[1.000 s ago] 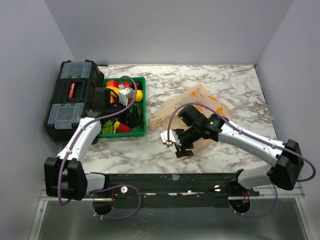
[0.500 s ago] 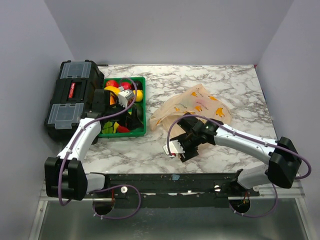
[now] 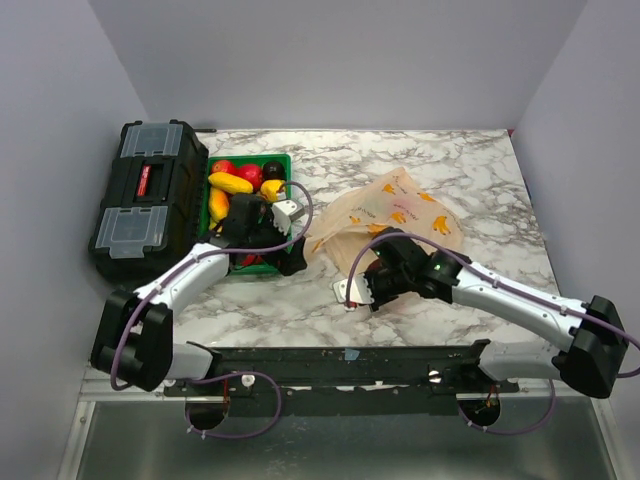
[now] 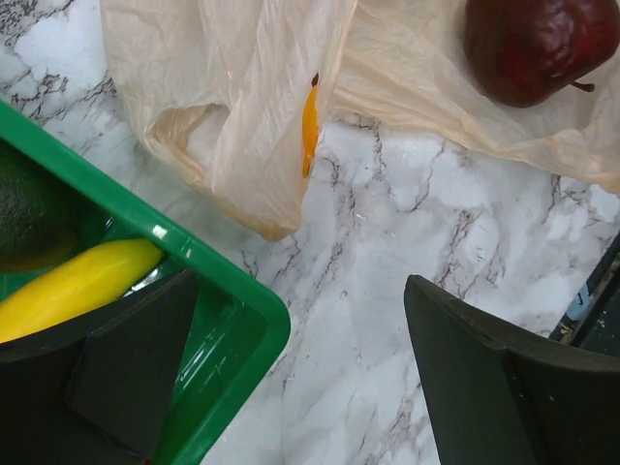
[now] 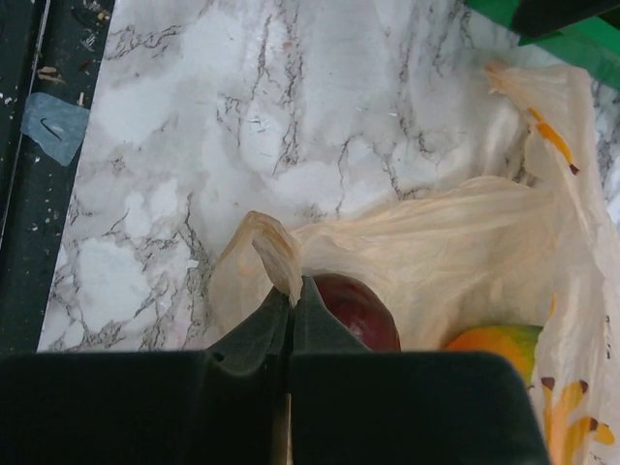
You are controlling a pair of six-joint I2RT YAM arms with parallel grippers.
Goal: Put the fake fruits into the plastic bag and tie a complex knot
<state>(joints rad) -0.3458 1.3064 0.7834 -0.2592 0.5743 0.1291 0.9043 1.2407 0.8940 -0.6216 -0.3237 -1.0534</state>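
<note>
The thin, translucent peach-orange plastic bag point(image 3: 405, 210) lies crumpled on the white marbled bench point(image 3: 450, 160), right of centre. Its long axis runs roughly from the left edge towards the right edge. It is printed with small yellow-orange motifs, and no lettering can be read on it. The red label on the black plastic toolbox point(image 3: 150, 195) at the left edge is too small to read.

Inside the bag, at its near side, sit a glossy dark red apple point(image 5: 354, 310) and an orange-and-green mango point(image 5: 494, 339).

The right arm reaches low and leftwards across the near edge. The right end effector point(image 5: 291, 308) is clenched on a folded lip of the bag's near edge.

The left arm bends over the near right corner of the green rectangular plastic tray point(image 3: 290, 200). The left end effector point(image 4: 310, 378) is spread wide and grasps nothing. One finger is above the tray, beside a yellow banana point(image 4: 77, 286), and the other is above bare bench.
</note>
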